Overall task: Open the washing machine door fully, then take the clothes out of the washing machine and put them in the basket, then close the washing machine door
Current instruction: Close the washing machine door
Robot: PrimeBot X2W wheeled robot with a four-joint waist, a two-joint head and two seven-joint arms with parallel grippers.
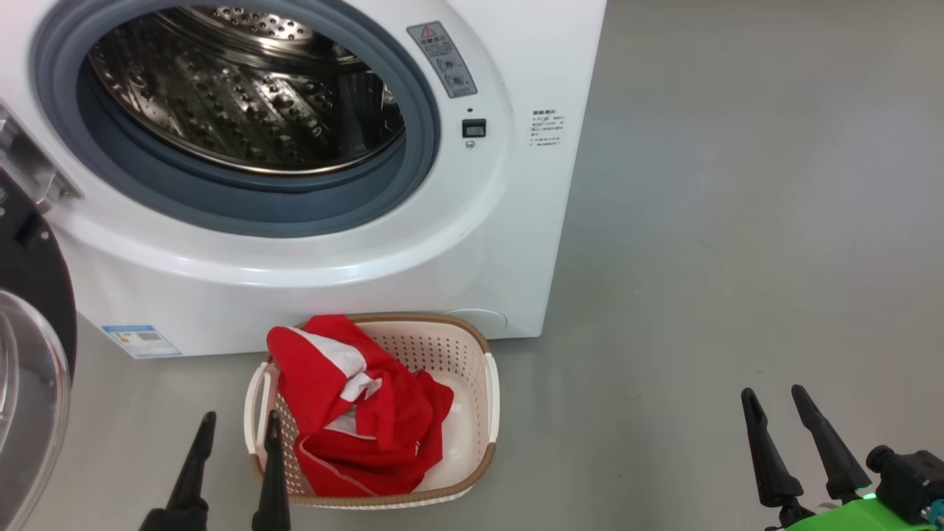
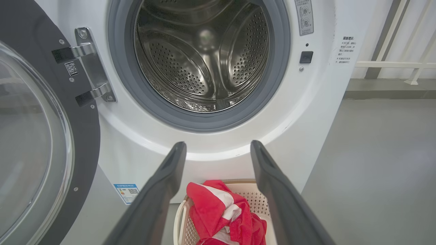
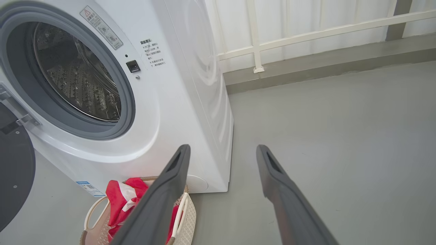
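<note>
Washing machine door (image 2: 41, 143) stands wide open at 9 o'clock of the washing machine (image 1: 472, 243). Clothes (image 1: 361, 413) lie in the basket (image 1: 472, 369) on the floor (image 1: 737, 221), at 6 o'clock of the drum (image 1: 243, 96). Left end effector (image 1: 241, 417) at 7 o'clock and right end effector (image 1: 774, 391) at 5 o'clock both have fingers spread, holding nothing.

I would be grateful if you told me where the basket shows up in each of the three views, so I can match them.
Head view: the basket sits lower centre, on the floor before the washing machine.
Left wrist view: the basket is at bottom centre, below the drum opening.
Right wrist view: the basket is at bottom left.
Shared landmark: the blue label low on the machine's front, toward the basket's left.
</note>
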